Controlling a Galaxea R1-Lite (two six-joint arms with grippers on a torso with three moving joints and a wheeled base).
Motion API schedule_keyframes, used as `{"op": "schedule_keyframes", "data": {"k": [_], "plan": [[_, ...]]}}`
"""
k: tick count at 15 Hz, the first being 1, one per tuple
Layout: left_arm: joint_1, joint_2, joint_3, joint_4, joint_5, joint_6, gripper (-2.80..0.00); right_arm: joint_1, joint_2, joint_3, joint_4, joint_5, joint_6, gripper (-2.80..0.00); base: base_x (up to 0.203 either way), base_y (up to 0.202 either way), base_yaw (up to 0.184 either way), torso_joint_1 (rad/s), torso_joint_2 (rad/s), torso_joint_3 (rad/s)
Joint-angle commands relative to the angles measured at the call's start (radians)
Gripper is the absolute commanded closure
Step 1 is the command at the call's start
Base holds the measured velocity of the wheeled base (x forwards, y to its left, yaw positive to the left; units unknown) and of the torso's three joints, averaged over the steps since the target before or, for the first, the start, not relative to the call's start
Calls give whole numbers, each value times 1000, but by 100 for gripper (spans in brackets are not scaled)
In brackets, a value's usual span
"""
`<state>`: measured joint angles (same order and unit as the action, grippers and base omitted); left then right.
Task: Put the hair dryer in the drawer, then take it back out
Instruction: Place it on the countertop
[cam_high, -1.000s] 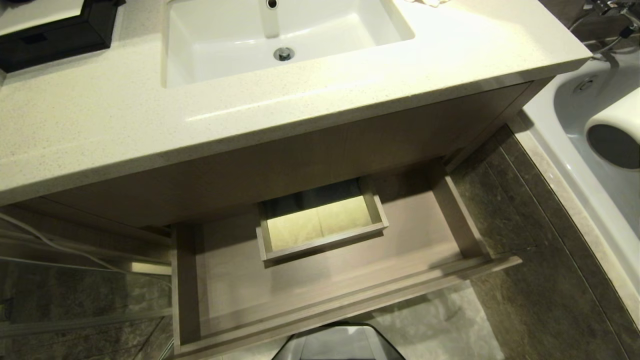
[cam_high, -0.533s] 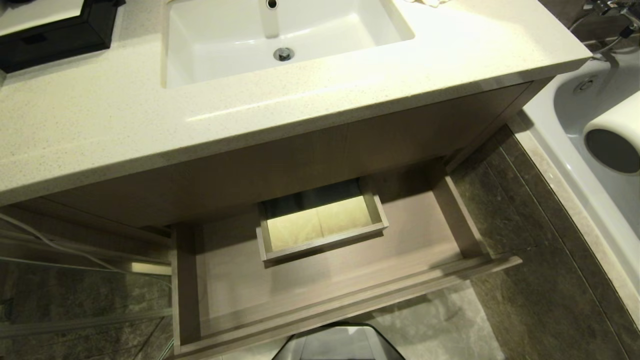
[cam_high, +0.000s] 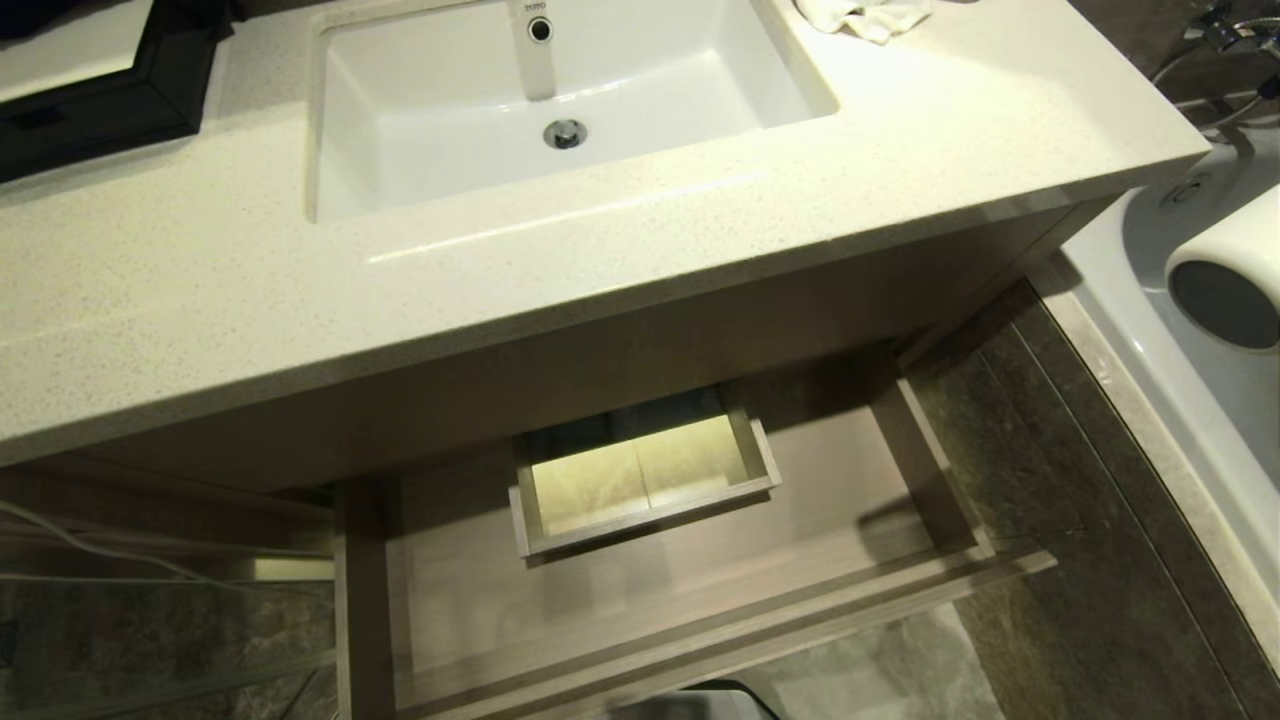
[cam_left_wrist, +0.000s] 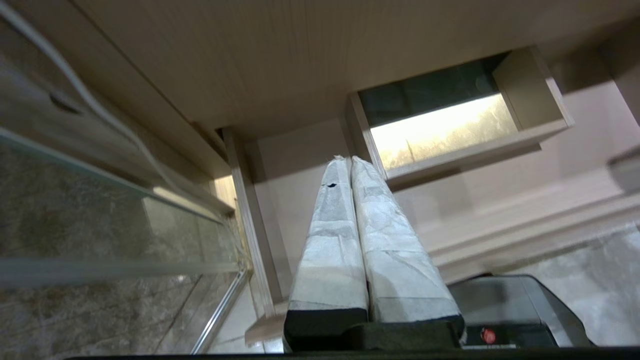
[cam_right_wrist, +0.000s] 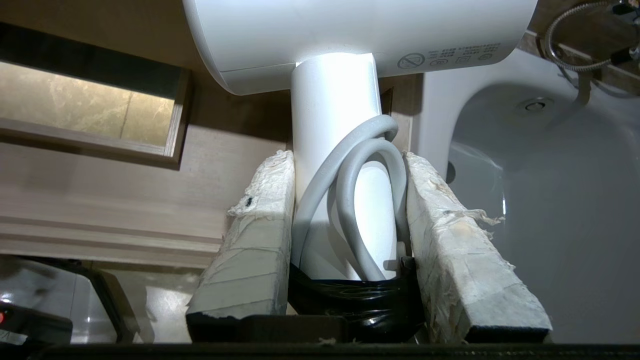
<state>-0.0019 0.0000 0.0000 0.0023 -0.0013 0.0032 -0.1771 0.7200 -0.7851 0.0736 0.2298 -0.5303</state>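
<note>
we've got the right gripper clamped on the hair dryer handle at the frame's right edge (cord pinned too), so it won't swing; drawer open lower centre, left gripper closed.

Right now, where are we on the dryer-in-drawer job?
Done: the drawer stands pulled open, nothing lying in it. In hand: the right gripper is clamped on the handle and cord of the hair dryer, held off to the right beside the bathtub, not yet over the drawer. The left gripper is shut and empty. Whether this is before placing or after retrieval cannot be told from this moment.
</note>
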Motion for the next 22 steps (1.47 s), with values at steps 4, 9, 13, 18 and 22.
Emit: {"op": "schedule_keyframes", "data": {"k": [4, 9, 13, 18, 22], "plan": [[0, 0, 0, 1, 0, 0, 0, 1, 13, -19, -5, 2, -2, 0, 0, 0, 0, 302, -54, 245], [0, 0, 1, 1, 0, 0, 0, 0, 119, -111, -19, 0, -1, 0, 0, 0, 0, 328, -121, 214], [0, 0, 1, 1, 0, 0, 0, -1, 305, -270, -11, 1, -2, 0, 0, 0, 0, 293, -136, 150], [0, 0, 2, 1, 0, 0, 0, 14, 544, -481, 42, 33, -2, 0, 0, 0, 0, 35, -20, 21], [0, 0, 2, 1, 0, 0, 0, 34, 700, -624, 47, 308, -6, 0, 0, 0, 0, 0, 0, 0]]}}
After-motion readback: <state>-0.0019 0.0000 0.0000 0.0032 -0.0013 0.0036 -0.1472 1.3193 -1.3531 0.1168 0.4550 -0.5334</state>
